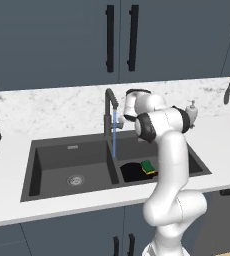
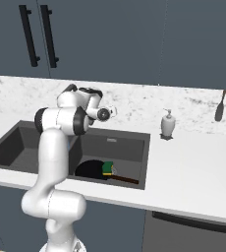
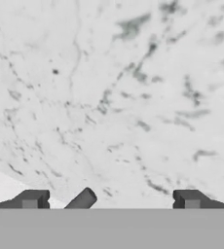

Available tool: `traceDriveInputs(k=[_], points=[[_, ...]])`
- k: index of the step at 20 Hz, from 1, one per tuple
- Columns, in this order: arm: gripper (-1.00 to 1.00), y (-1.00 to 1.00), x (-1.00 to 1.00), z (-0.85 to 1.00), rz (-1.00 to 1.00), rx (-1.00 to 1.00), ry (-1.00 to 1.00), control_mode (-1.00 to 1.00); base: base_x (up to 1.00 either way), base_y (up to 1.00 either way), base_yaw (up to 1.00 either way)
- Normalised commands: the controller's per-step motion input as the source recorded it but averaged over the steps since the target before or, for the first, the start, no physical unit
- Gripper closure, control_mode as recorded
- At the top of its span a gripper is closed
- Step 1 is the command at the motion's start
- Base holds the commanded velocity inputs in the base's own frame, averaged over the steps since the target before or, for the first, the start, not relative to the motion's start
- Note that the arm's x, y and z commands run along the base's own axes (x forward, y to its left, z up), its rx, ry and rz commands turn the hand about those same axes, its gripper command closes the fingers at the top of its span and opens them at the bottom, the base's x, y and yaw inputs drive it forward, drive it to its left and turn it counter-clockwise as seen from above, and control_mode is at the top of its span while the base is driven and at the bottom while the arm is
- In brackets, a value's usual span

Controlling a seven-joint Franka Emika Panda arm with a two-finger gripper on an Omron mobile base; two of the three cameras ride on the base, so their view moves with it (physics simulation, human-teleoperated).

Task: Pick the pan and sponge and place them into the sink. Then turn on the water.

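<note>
White marble-look counter (image 1: 47, 197) runs along a matching speckled backsplash (image 3: 133, 97). Dark grey double sink (image 1: 37, 165) is set into it, one round drain (image 1: 75, 179) in the left basin. Black pan (image 2: 93, 170) lies in the right basin, brown handle pointing right; green-and-yellow sponge (image 2: 107, 168) sits on the pan's rim. Tall dark faucet (image 1: 108, 107) stands at the sink's back edge. White soap dispenser (image 2: 167, 123) stands on the counter right of the sink. Utensils, probably hanging, at far right (image 2: 220, 108).
</note>
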Motion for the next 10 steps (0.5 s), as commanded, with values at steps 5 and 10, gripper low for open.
traceDriveInputs(k=[5,10], points=[[-1.00,-0.99,-0.47,0.13,0.00,0.03,0.00,-1.00,0.00,0.00,0.00],[-1.00,-0.89,-0.68,0.32,0.00,0.05,0.00,-1.00,0.00,0.00,0.00]])
